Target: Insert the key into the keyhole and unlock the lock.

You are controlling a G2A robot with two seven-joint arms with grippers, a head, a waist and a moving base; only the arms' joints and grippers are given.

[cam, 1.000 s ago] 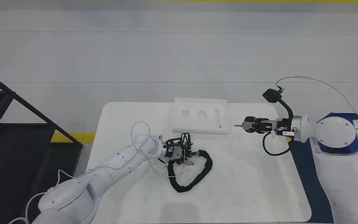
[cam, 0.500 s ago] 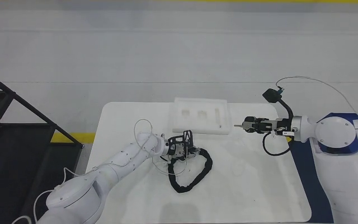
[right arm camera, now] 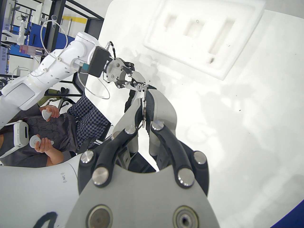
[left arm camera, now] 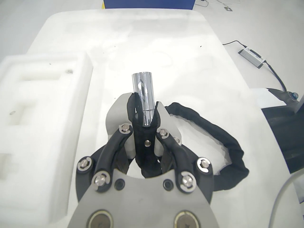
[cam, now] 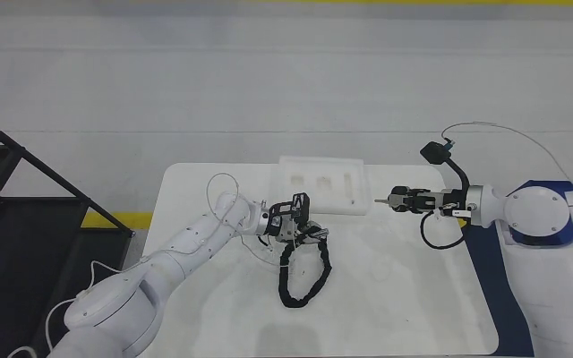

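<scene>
Lock [left arm camera: 142, 88] in left pincer [left arm camera: 144, 110]

Left gripper [cam: 307, 230] on chain lock [cam: 291, 285], right gripper [cam: 391, 200] beside foam tray [cam: 288, 193]

A white foam tray [cam: 286, 192] with three rectangular recesses is placed near the far edge of the white rounded table [cam: 403, 295]. A black metal frame [cam: 36, 206] is seen on the floor beside this table.

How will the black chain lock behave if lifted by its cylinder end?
Probably floppy: its sleeved chain trails looped on the table beside the left gripper. The chrome cylinder looks rigid, perhaps slippery.
</scene>
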